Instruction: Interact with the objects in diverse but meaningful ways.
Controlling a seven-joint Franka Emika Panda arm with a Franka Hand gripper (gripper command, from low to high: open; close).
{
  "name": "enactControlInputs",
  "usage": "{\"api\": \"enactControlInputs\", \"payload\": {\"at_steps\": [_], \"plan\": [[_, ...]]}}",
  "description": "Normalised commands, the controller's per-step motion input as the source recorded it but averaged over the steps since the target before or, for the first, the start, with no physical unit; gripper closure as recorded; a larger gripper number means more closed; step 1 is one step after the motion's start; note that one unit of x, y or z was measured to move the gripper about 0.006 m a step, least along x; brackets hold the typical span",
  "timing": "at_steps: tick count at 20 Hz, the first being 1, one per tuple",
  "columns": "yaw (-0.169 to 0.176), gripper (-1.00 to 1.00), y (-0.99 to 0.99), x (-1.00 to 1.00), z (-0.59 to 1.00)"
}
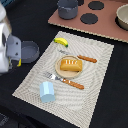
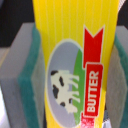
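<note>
One item in hand — gripper (image 1: pixel 19 61) clamped on butter packet (image 2: pixel 75 65); bread loaf (image 1: pixel 70 65) sits on plate (image 1: pixel 57 70); lower packet gently onto free placemat (image 1: pixel 95 80) — keep level.

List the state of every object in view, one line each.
Bread loaf: lying on the plate.
Banana: lying at the placemat's edge.
Blue cup: on the placemat.
Fork: lying flat beside the plate.
Grey pot: upright on the toy stove.
Butter packet: between green-edged sponge pads.
End effector: shut on the butter packet.
</note>
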Motion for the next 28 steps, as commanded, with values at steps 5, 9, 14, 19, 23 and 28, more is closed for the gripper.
{"api": "enactControlInputs", "payload": {"at_steps": [5,9,14,19,23,28], "plan": [[-0.002,1.0,0.52,0.72,0.45],[-0.021,1.0,0.56,0.77,0.34],[-0.041,1.0,0.54,0.77,0.32],[-0.06,1.0,0.53,0.79,0.41],[-0.069,1.0,0.51,0.78,0.38],[-0.086,1.0,0.48,0.74,0.28]]}}
